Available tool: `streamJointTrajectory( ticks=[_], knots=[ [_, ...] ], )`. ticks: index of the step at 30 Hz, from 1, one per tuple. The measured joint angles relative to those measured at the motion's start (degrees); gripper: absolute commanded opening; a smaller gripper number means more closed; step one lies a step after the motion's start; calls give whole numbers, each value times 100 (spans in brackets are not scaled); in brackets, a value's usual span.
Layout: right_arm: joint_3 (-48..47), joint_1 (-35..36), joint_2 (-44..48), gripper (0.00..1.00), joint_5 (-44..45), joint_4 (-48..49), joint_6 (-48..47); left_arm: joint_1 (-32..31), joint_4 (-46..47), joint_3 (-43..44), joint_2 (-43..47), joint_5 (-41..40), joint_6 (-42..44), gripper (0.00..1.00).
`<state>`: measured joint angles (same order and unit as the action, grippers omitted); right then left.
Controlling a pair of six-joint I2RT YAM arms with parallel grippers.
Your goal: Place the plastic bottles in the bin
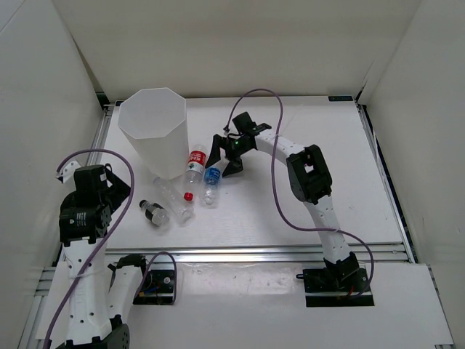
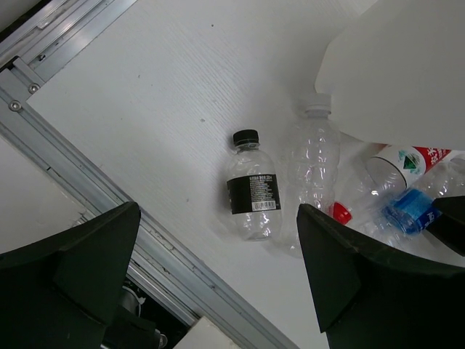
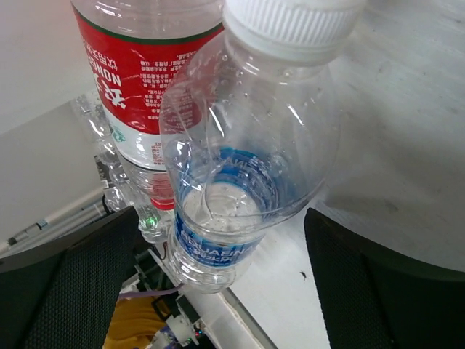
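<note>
The white bin (image 1: 152,131) stands at the back left. Several bottles lie on the table in front of it. They are the red-labelled one (image 1: 195,164), the blue-labelled one (image 1: 212,183), a plain clear one (image 1: 174,200) and a short dark-labelled one (image 1: 155,213). My right gripper (image 1: 227,156) is open at the blue-labelled bottle's (image 3: 232,196) cap end. Its fingers (image 3: 385,291) stand wide on either side without touching. The red-labelled bottle (image 3: 138,73) lies just beside. My left gripper (image 2: 218,283) is open and empty, above the near left, short of the dark-labelled bottle (image 2: 253,195) and the plain one (image 2: 312,163).
A metal rail (image 2: 109,196) runs along the table's near edge under my left gripper. White walls close in the table at the back and sides. The bin's wall (image 2: 399,65) overhangs the bottles in the left wrist view. A red cap (image 2: 340,212) is on the red-labelled bottle.
</note>
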<state>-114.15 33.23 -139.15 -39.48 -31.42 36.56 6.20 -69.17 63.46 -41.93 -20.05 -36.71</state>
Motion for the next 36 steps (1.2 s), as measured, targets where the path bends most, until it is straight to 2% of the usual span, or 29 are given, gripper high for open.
streamJointTrajectory(
  ticks=[4, 5, 11, 12, 15, 20, 22, 24, 28, 31, 34, 36],
  knots=[
    [-87, 2, -66, 87, -26, -11, -66, 0, -13, -2, -26, 151, 52, 100],
    [-166, 2, -118, 81, -33, 4, -76, 0, -22, -2, -37, 208, 76, 100],
    [-129, 2, -212, 57, -79, 44, -105, 0, -31, 0, -151, 426, 223, 100],
    [-63, 2, -184, 46, -118, 79, -101, 0, -31, 2, -155, 433, 238, 100],
    [234, -39, 11, 34, -155, 155, -142, 0, -55, 42, -160, 446, 262, 100],
    [715, -92, 730, 26, -9, -26, -352, -33, -74, 153, -116, 444, 302, 100],
    [691, -116, 1095, 17, 50, -72, -404, -42, -76, 151, -59, 446, 295, 100],
    [525, -131, 1499, 17, 98, -109, -415, -44, -87, 138, -2, 444, 286, 100],
    [-341, -149, 1961, 17, 205, -146, -363, -44, -107, 136, 39, 442, 284, 100],
    [-1464, -149, 2004, 17, 398, -74, -181, -83, -122, 133, 24, 442, 284, 100],
    [-2433, -127, 1993, 16, 608, 356, 144, -157, -258, 168, -70, 442, 289, 100],
    [-2747, -83, 1996, 14, 754, 861, 345, -227, -433, 308, -227, 442, 297, 100]
  ],
)
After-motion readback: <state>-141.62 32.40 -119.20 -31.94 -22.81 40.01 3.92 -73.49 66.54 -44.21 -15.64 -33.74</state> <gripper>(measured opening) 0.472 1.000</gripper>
